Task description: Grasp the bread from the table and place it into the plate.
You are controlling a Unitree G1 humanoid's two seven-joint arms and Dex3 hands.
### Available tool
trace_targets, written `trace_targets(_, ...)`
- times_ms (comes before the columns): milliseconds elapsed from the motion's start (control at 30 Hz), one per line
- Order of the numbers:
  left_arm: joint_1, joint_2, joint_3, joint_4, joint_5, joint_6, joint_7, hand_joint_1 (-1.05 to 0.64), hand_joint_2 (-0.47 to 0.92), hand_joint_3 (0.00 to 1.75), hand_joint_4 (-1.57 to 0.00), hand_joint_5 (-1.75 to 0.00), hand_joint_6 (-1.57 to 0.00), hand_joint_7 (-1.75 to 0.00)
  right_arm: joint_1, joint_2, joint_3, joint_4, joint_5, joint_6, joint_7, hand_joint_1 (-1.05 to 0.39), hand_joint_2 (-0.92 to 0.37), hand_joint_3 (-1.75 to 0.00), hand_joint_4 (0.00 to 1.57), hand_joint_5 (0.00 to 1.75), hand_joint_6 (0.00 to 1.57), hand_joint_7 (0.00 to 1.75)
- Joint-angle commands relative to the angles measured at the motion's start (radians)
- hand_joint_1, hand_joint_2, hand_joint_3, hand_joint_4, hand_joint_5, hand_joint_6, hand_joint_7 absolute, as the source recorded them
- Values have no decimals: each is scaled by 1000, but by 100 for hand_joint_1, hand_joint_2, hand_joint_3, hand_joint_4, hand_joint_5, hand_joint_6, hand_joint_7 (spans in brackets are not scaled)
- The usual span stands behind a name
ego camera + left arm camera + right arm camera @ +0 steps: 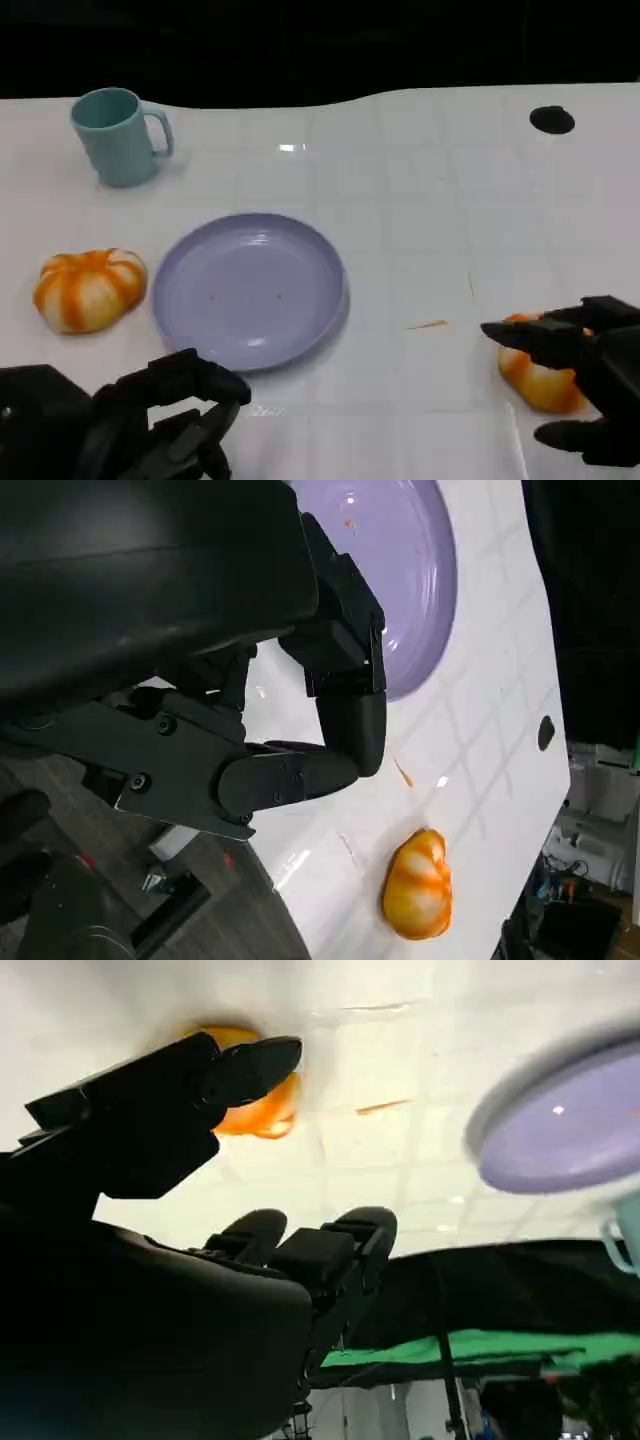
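Showing, left of the smooth, round lilac plate [180,300], a glossy, ridged orange-and-cream roll [90,288] lying on the white gridded table [420,200], with a plain teal handled mug [115,135] standing behind the plate's left side. Curling the black left hand [170,420] inward on nothing, just in front of the plate's near rim. Spreading the right hand [590,380] apart above and below the bread [540,385], a shiny, lobed orange bun lying on the table well right of the plate, without clamping it.
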Motion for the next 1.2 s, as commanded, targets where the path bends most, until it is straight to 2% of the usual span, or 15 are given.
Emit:
trace_targets(33,-6,2,7,-2,-3,7,10,-34,92,48,-63,-175,-60,-129,-20,-38,1,-24,-67,25,52,-32,-71,-3,1,50,36,0)
trace_targets(467,-7,4,2,-1,6,-5,9,-34,92,48,-63,-175,-60,-129,-72,-61,28,44,-149,15,73,-23,-67,0,1,46,33,1)
trace_targets(633,-7,5,1,4,9,-13,6,-35,92,47,-64,-175,-61,-130,-104,-68,45,111,-162,7,69,-24,-68,-1,0,46,32,0)
trace_targets(767,-4,1,2,-2,5,-5,11,-35,92,47,-64,-175,-61,-130,-128,-72,59,159,-160,10,78,-24,-71,-1,0,39,31,1)
trace_targets(1200,7,2,-8,-10,27,-27,9,-36,92,46,-64,-175,-61,-130,-249,-79,131,388,-160,1,39,-25,-75,-1,8,35,36,1)
